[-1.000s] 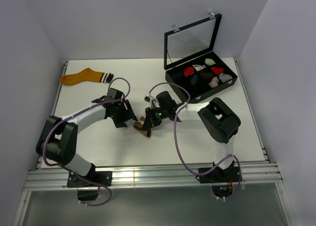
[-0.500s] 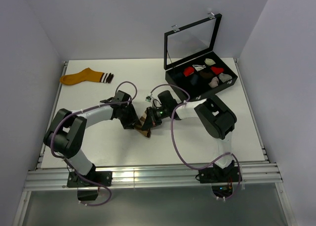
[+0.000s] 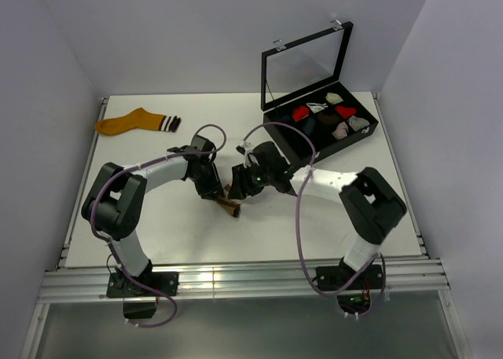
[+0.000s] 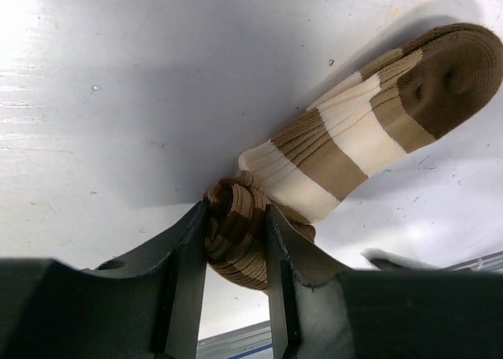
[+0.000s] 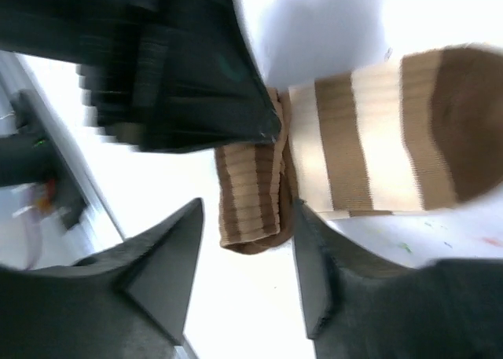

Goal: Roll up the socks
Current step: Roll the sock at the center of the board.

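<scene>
The brown sock [image 4: 354, 123] lies in the middle of the counter [image 4: 102, 84], between the two arms. One end of it is wound up into a small fat roll [image 4: 236, 225]. The other end has cream stripes and a brown tip. It sticks out from the roll and rests on the counter.

The left arm [image 3: 157, 170] reaches in from the left side. The left jaws are narrow and pinch the roll, one finger pressing on each side of it.

The right arm [image 3: 322, 182] reaches in from the right side. The right jaws stand apart, with the roll in the space between them. There is a gap between the roll and one finger. The other finger is just beside the sock, and I cannot tell if it touches. So the right jaws hold nothing.

The two sets of jaws are very close to each other, right over the sock.

The orange sock [image 3: 126, 124] lies flat at the far left of the counter, well apart from both arms. Its dark cuff with white stripes [image 3: 170, 124] points toward the middle.

A black box [image 3: 360, 136] sits at the far right. Its lid [image 3: 306, 60] stands open. Small sock bundles [image 3: 301, 114] in red, white and other colours fill its little spaces.
</scene>
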{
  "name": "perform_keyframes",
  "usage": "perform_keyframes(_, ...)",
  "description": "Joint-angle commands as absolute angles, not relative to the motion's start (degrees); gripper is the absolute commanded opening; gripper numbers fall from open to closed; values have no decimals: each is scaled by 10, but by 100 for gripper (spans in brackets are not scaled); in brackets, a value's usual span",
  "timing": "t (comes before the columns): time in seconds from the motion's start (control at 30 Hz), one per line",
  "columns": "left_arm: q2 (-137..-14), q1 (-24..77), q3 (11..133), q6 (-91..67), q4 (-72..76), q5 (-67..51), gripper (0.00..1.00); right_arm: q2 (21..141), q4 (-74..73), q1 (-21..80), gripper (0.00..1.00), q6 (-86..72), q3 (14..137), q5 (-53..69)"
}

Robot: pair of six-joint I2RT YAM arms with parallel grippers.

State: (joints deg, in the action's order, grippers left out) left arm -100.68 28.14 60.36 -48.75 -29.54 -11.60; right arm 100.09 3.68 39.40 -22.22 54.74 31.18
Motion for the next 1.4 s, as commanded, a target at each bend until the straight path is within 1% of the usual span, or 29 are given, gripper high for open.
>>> perform_keyframes(0.0,-1029,285,637,-454,-345,-78,36,914,11,457,59,-152,541,132)
perform_keyframes(0.03,-1032,285,643,-447,-351,-77,36,908,4,472,59,-132,542,62)
perform_keyframes(0.1,-1039,287,658,-443,-363,-76,36,903,4,503,61,-113,547,7)
perform_keyframes(0.13,-1041,287,661,-440,-365,-77,36,904,-9,531,61,-99,555,-41)
perform_keyframes(0.37,-1052,291,672,-432,-374,-81,35,965,-16,613,61,-51,591,-172)
perform_keyframes(0.53,-1055,292,671,-429,-375,-84,35,1004,-11,642,60,-28,606,-200)
perform_keyframes(0.73,-1049,292,672,-426,-374,-87,37,1051,-8,646,52,-27,604,-211)
perform_keyframes(0.83,-1040,292,672,-426,-365,-92,42,1051,-2,642,28,-37,586,-190)
perform_keyframes(0.87,-1032,291,671,-427,-363,-92,45,1049,-2,640,15,-41,583,-180)
perform_keyframes(0.97,-1013,290,673,-433,-359,-78,57,1037,-2,617,3,-70,568,-114)
perform_keyframes(1.03,-998,287,671,-444,-350,-73,61,1028,16,592,0,-94,556,-75)
perform_keyframes(1.2,-934,258,638,-487,-326,-59,72,1006,43,534,0,-150,533,97)
perform_keyframes(1.23,-925,253,631,-502,-316,-58,73,1005,61,521,0,-160,529,125)
perform_keyframes(1.27,-904,242,614,-509,-309,-58,73,1007,68,498,0,-169,526,184)
perform_keyframes(1.37,-871,225,584,-526,-287,-60,74,1020,99,469,0,-206,519,253)
